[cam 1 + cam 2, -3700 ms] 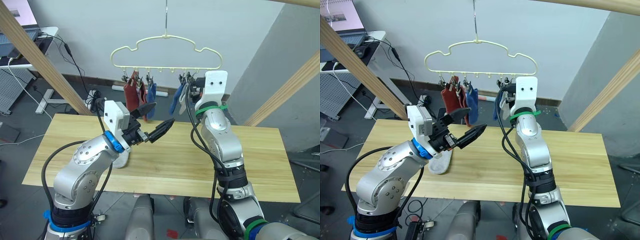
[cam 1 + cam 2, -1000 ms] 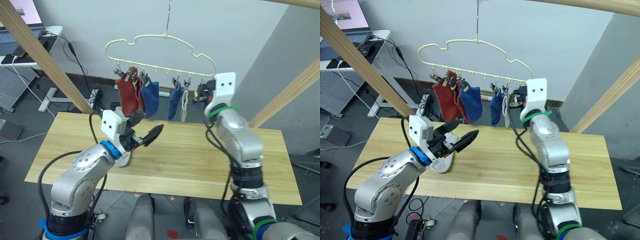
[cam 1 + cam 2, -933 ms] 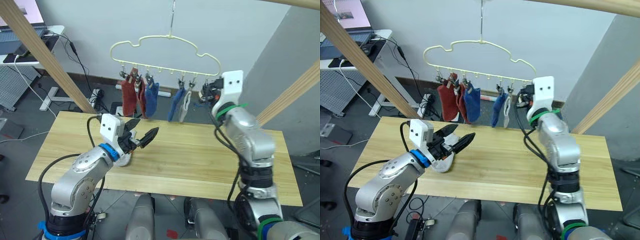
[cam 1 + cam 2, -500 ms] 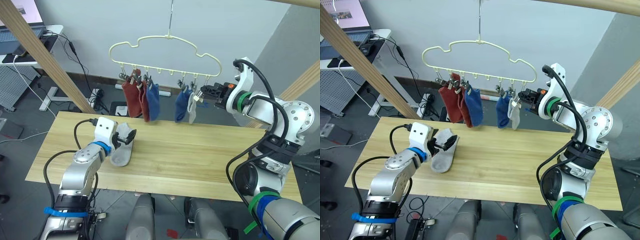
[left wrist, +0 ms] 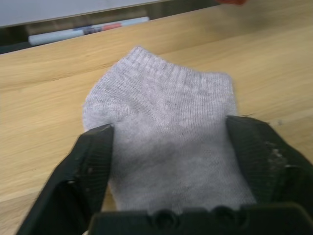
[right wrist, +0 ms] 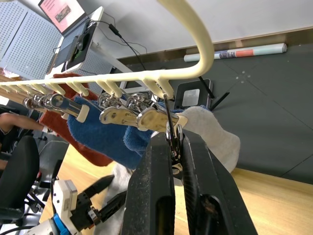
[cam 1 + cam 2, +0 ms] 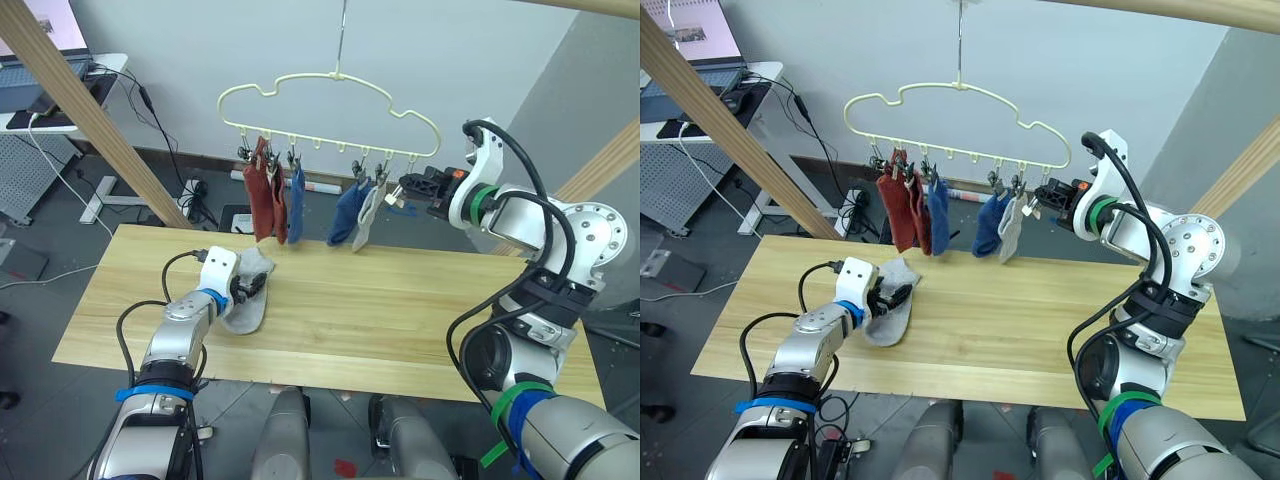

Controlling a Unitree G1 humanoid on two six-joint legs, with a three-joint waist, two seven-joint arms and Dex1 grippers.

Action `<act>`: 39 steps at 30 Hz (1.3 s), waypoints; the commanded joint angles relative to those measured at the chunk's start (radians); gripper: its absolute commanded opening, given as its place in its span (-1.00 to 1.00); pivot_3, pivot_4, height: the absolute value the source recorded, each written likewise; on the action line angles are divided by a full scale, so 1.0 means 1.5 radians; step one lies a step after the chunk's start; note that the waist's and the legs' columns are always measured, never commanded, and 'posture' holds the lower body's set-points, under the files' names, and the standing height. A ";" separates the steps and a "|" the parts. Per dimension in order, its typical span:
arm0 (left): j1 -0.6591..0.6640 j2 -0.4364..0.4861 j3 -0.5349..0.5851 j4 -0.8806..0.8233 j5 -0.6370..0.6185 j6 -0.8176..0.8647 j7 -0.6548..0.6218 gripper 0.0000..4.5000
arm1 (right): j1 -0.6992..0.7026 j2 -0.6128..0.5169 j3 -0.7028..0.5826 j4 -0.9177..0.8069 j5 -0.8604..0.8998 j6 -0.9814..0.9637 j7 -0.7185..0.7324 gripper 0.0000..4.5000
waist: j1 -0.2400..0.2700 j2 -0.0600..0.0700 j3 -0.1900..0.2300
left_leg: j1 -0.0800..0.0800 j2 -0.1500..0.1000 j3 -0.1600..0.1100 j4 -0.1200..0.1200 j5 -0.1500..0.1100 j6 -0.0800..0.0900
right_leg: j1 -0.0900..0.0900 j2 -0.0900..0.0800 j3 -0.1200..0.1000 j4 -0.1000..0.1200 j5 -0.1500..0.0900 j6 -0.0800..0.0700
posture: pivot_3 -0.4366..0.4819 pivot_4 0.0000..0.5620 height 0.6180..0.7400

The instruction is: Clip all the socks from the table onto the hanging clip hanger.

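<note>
A light grey sock (image 7: 247, 303) lies flat on the wood table (image 7: 420, 320) at its left part. My left gripper (image 5: 168, 128) is open and low over this sock, one black finger on each side of it. The pale-yellow clip hanger (image 7: 330, 88) hangs above the table's far edge. From its clips dangle two rust red socks (image 7: 263, 198), two blue socks (image 7: 297, 203) (image 7: 346, 214) and another grey sock (image 7: 368, 214). My right gripper (image 6: 172, 141) is up at the hanger's right end, shut on a small metal clip (image 6: 170, 128) beside that grey sock.
Thick wooden rail beams slant at the left (image 7: 95, 120) and the right (image 7: 603, 162) of the table. A white desk with a laptop (image 7: 45, 85) stands at the far left, with cables on the floor behind the table.
My left gripper has come down and forward onto the grey sock on the table. The hanging socks have swung to the left. My right gripper stays at the hanger's right end.
</note>
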 commanded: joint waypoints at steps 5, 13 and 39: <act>0.066 -0.026 -0.035 -0.062 0.006 0.008 -0.051 -0.34 | -0.025 0.015 -0.037 0.026 0.010 0.006 -0.076 -1.00 | -0.001 0.001 0.000 | 0.000 0.000 0.000 0.000 0.000 0.000 | 0.000 0.000 0.000 0.000 0.000 0.000 | 0.25 0.02 1.00; 0.111 -0.078 -0.069 -0.236 -0.039 0.061 -0.109 -0.98 | -0.029 -0.002 0.003 0.031 -0.006 0.006 -0.127 -1.00 | 0.000 0.001 0.000 | 0.000 0.000 0.000 0.000 0.000 0.000 | 0.000 0.000 0.000 0.000 0.000 0.000 | 0.23 0.01 1.00; 0.010 -0.241 -0.123 -0.374 -0.150 0.105 -0.112 -0.98 | -0.031 0.012 0.028 0.017 0.040 0.006 -0.249 -1.00 | -0.008 0.000 -0.001 | 0.000 0.000 -0.001 0.001 0.000 0.000 | 0.001 0.000 -0.001 -0.001 0.000 0.000 | 0.11 0.01 1.00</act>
